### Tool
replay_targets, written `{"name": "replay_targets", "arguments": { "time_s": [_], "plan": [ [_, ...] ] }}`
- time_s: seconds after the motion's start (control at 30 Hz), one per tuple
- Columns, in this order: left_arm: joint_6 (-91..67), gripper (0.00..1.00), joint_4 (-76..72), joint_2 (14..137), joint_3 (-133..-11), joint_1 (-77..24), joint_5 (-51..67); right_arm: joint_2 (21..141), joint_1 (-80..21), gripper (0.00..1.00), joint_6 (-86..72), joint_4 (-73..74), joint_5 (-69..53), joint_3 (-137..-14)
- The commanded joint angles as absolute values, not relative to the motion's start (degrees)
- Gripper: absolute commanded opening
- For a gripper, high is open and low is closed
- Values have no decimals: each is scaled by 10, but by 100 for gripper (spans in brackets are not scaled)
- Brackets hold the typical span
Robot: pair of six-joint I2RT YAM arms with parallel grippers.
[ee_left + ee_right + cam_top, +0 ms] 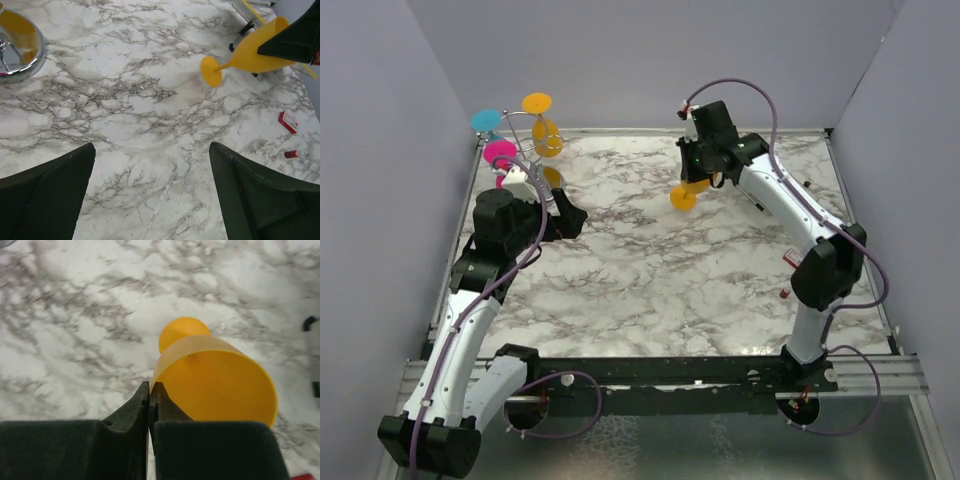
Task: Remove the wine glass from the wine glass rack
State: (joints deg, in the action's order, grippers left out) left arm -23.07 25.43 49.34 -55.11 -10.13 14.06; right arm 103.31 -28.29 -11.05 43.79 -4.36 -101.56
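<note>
The wine glass rack [523, 150], a thin silver wire stand, is at the far left; its shiny disc base shows in the left wrist view [19, 55]. Cyan [485, 120], pink [500, 152] and orange [542, 125] glasses hang on it. My right gripper [706, 172] is shut on the rim of an orange wine glass [684, 194], held tilted above the table, away from the rack. The glass also shows in the left wrist view [250, 52] and the right wrist view [215, 385], where the right gripper [150, 395] pinches its wall. My left gripper [570, 218] is open and empty beside the rack base [152, 150].
Grey walls close in the marble table [650, 270] at the back and sides. A small red box [288, 121] and a small red piece [295, 153] lie near the right arm's side. A yellow and black item [250, 15] lies behind the held glass.
</note>
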Motion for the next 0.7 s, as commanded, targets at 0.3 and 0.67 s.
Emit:
{"name": "replay_targets", "arguments": {
  "time_s": [0.3,0.67],
  "plan": [
    [-190,100,133,477,-439,-141,173,1270,-290,1,-10,656,130,-1368],
    [-182,99,137,477,-434,-153,176,1330,-273,1,7,657,74,-1425]
  ]
}}
